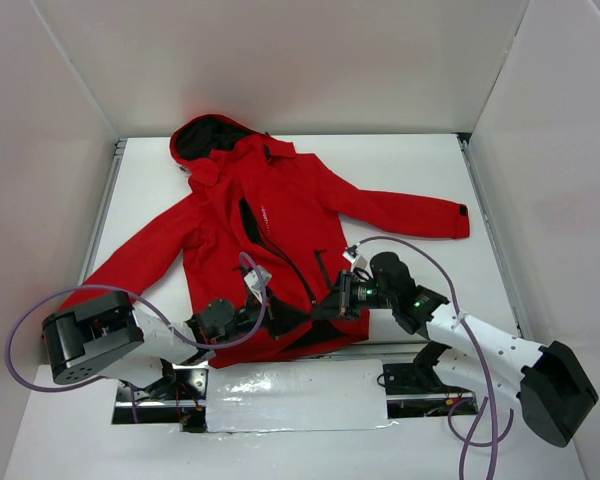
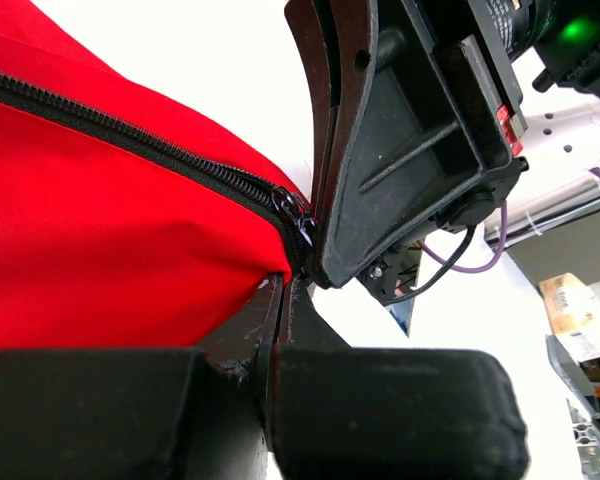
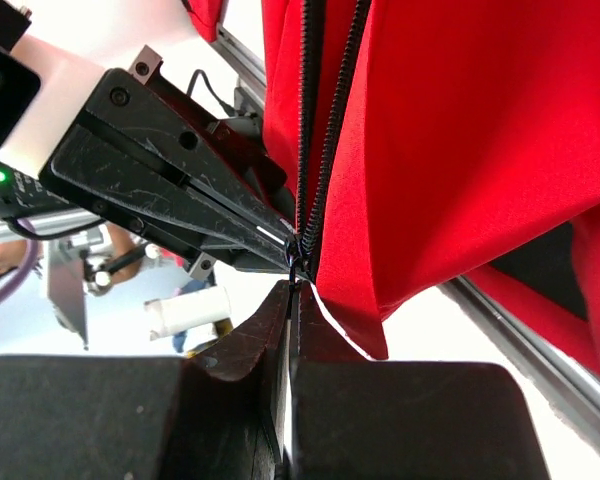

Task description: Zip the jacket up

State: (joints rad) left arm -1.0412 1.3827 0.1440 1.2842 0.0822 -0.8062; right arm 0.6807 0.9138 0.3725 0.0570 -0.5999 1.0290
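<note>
Pinching jacket (image 1: 280, 215) hem by table (image 1: 480, 290) edge: left fingers (image 2: 242, 335), right fingers (image 3: 252, 335).

Bright, even light here, the jacket (image 1: 310, 200) sharp and vivid, glare on the shiny sheet (image 1: 295, 395), wrist-view backgrounds blurry.

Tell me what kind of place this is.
Probably a robot lab test cell: a white table boxed in by white walls, left arm and right arm at its near edge, red jacket spread out.
</note>
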